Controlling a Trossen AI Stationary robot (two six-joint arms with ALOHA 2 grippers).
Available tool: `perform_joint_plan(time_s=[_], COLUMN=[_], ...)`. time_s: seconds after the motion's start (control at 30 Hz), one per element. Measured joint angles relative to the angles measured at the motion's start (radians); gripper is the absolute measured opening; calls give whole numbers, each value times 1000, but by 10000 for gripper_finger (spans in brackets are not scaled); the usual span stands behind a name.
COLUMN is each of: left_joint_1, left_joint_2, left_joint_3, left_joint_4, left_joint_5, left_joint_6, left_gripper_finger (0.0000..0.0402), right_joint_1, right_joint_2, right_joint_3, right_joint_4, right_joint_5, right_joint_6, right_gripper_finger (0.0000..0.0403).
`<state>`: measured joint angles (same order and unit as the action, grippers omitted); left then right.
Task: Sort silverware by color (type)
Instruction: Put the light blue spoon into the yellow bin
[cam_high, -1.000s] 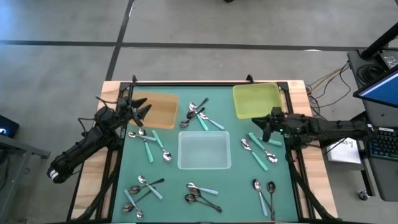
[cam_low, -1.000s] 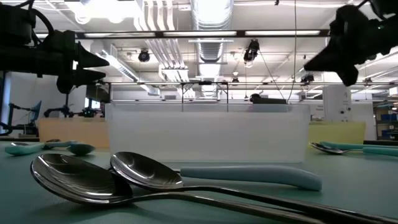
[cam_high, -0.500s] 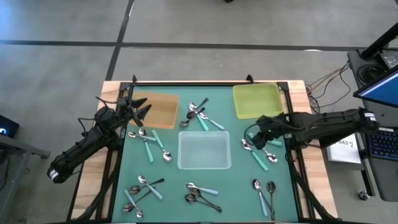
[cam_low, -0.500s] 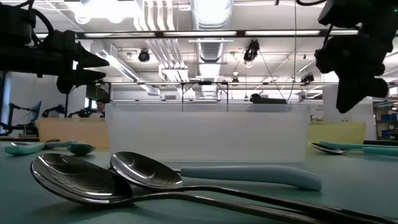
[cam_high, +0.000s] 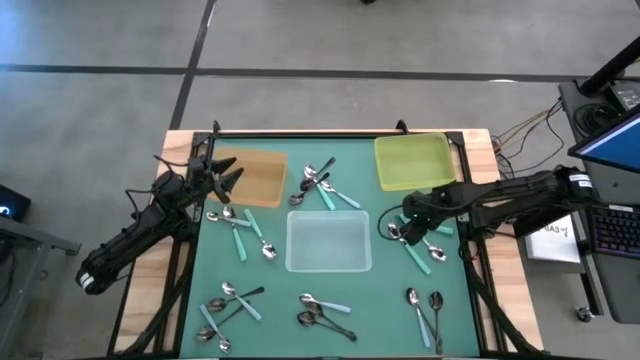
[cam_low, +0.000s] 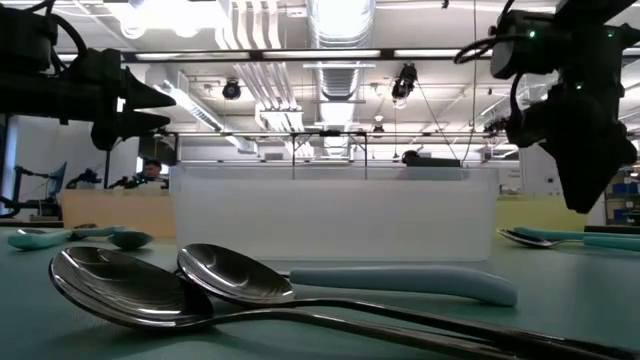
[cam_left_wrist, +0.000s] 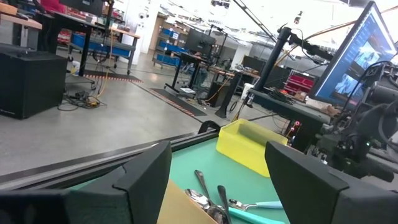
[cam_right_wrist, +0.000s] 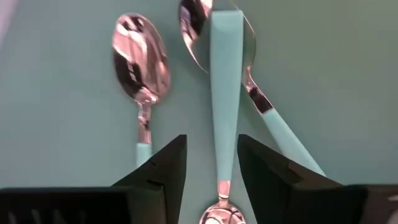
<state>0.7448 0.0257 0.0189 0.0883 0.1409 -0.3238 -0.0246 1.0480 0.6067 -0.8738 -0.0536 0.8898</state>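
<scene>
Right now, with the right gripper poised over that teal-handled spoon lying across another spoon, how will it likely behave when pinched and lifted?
The teal-handled spoon looks rigid and thin, so it should lift without bending. Its smooth handle and polished bowl may slip between the open right gripper fingers. Because it rests across the spoon beneath, lifting will probably nudge that one.

The right gripper is hanging over the teal-handled spoons at three o'clock of the clear tray on the green worktop. The left gripper is waiting over the brown tray at ten o'clock.
</scene>
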Motion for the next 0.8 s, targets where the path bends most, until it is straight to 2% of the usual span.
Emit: perform_joint_plan(time_s=[0.6,0.8], left_joint_1=[0,0], left_joint_2=[0,0], left_joint_3=[0,0], left_joint_4=[0,0], left_joint_5=[0,0], left_joint_6=[0,0], left_gripper_finger=[247,247], right_joint_1=[0,0], right_joint_2=[238,299], right_joint_3=[-2,-1], right_joint_4=[50,60], right_joint_5=[1,-4], right_joint_6=[-39,-53], right_gripper_finger=[115,77])
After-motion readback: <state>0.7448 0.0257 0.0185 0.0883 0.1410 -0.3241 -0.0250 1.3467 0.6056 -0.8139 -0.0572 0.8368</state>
